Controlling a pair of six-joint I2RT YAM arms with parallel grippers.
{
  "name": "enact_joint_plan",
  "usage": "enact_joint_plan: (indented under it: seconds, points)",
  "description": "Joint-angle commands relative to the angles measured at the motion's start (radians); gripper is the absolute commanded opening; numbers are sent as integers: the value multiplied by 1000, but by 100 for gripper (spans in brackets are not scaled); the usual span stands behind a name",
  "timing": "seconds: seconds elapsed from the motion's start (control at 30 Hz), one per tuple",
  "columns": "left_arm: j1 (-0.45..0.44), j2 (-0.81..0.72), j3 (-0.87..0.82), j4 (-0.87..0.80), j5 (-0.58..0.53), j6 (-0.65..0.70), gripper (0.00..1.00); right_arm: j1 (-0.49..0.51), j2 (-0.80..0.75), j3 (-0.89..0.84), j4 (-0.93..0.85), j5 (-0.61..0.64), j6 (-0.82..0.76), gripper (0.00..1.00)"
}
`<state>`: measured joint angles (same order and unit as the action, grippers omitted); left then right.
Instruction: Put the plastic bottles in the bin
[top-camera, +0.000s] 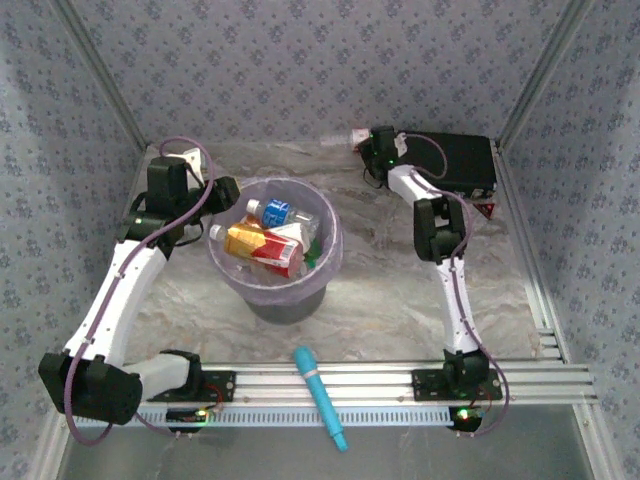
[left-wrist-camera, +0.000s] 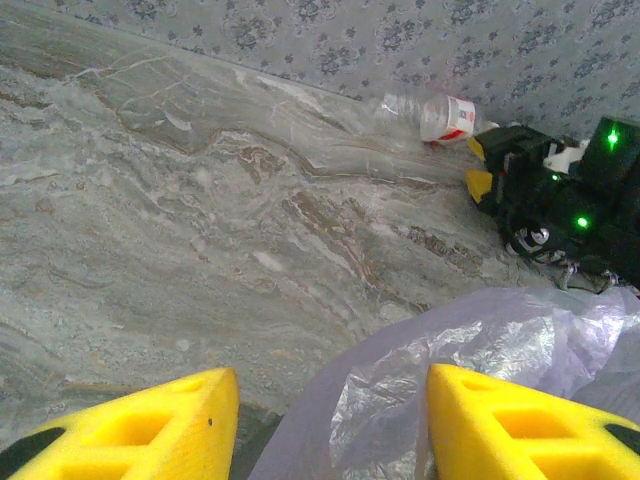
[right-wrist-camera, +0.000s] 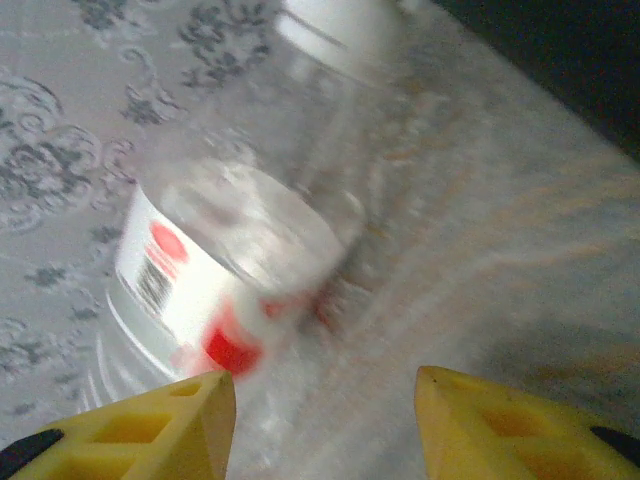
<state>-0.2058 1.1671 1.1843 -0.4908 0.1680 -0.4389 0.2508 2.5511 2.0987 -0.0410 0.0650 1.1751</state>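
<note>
- One aluminium rail (top-camera: 380, 378) runs along the near edge of the table (top-camera: 390, 290). The table top has a grey-beige marble pattern.
- One teal stick (top-camera: 320, 396) lies across the rail, between the two arm bases.
- One bin (top-camera: 333, 255) (left-wrist-camera: 480, 350), round and pale lilac, stands left of centre on the table. At least four bottles (top-camera: 278, 256) lie inside it, with blue, orange, red and white-green labels. No writing on them can be read.
- The left gripper (top-camera: 222, 190) (left-wrist-camera: 330, 378) sits at the bin's far-left rim. Its jaws are spread, with crinkled lilac plastic below the gap and nothing pinched.
- One clear bottle (top-camera: 338, 137) (left-wrist-camera: 430, 115) (right-wrist-camera: 230, 250) lies on its side against the far wall. It has a white cap and a white label with red marks and a barcode. The text is too blurred to read.
- The right gripper (top-camera: 363, 147) (left-wrist-camera: 480, 165) (right-wrist-camera: 325, 385) is just beside this bottle. Its jaws are spread, bare table shows in the gap, and the bottle lies ahead of one finger. No pinch is visible.
- One black case (top-camera: 462, 160) lies flat in the far right corner.
- Three walls (top-camera: 320, 70) carry grey-blue floral wallpaper.
</note>
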Motion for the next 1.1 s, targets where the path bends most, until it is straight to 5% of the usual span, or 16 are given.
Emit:
enact_joint_plan:
  seconds: [0.0,0.17,0.27,0.47,0.77,1.07]
  points:
    - [-6,-19,28,-27,3,12,53,-7,-162,-157,83,-47,-81,51]
    - [-4,-26,24,-22,7,11,53,-5,-300,-316,114,-64,-147,55]
    - [-4,-27,22,-19,12,10,53,-16,-263,-237,61,-90,-129,65]
    - [-4,-37,17,-18,6,6,53,-15,-116,-79,43,-65,-44,71]
    - [-4,-33,24,-28,-3,12,53,1,162,398,-194,-5,-24,84]
    - [-3,-26,23,-17,0,9,54,8,300,548,-186,80,7,96]
